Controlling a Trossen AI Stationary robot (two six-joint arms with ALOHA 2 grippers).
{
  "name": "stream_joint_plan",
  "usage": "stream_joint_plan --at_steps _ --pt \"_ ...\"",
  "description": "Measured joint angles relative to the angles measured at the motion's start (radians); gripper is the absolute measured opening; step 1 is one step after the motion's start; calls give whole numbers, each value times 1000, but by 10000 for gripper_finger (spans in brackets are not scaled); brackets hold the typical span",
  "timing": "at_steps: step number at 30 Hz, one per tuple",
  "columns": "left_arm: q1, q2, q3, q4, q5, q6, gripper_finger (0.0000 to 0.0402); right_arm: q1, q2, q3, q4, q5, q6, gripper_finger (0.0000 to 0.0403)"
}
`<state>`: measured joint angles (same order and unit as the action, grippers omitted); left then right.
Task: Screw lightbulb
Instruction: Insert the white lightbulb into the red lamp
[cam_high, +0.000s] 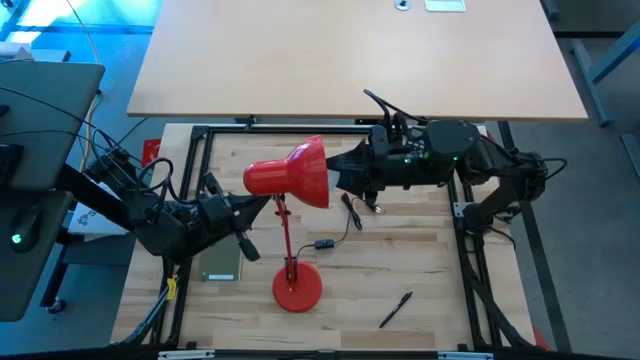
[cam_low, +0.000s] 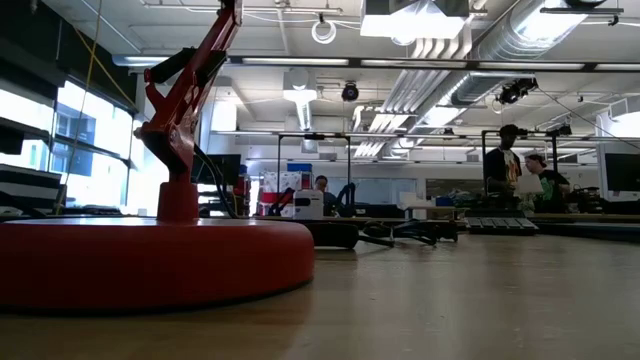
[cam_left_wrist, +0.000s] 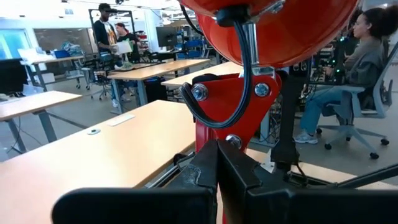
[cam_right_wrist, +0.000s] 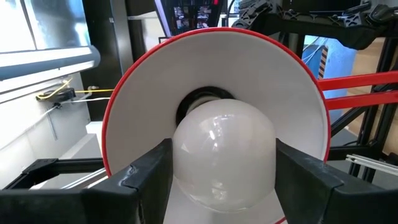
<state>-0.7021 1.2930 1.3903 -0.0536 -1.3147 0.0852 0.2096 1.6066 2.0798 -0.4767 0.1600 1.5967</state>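
- Your right gripper (cam_right_wrist: 221, 171) sits at the open mouth of the red lamp shade (cam_high: 290, 173), its two dark fingers (cam_right_wrist: 146, 180) partway apart and pressed on either side of the lightbulb (cam_right_wrist: 222, 152).
- Look at the right wrist view: you see the white rounded lightbulb held between those fingers, its narrower end pointing into the dark socket (cam_right_wrist: 199, 99) at the centre of the shade's white inside.
- You cannot tell from these views whether the bulb's base is already seated in the socket or only just in front of it.
- Your left gripper (cam_high: 243, 245) is closed, with its fingers clamped on the lamp's red arm (cam_high: 284, 225) just below the shade; the left wrist view shows the red joint bracket (cam_left_wrist: 233, 115) and black cord (cam_left_wrist: 239, 74) right above the shut fingers.
- From above you see the lamp standing upright, shade turned sideways toward the right arm, and its round red base (cam_high: 297, 285) resting on the wooden table (cam_high: 420, 260).
- On the table you also have a black pen (cam_high: 395, 309) near the front right, well apart from the lamp, and a black cable with an inline switch (cam_high: 322, 243) beside the lamp arm.
- Behind the table, people show at desks in the room.
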Motion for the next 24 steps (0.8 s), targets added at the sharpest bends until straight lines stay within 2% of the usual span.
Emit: stream_joint_plan --at_steps 13,17,24 --pt "0 0 0 0 1 39 0 -2 -2 0 -16 5 -9 230" --pt "0 0 0 2 1 39 0 -2 -2 0 -19 24 -73 230" --pt "0 0 0 6 1 39 0 -2 -2 0 -5 18 -38 230"
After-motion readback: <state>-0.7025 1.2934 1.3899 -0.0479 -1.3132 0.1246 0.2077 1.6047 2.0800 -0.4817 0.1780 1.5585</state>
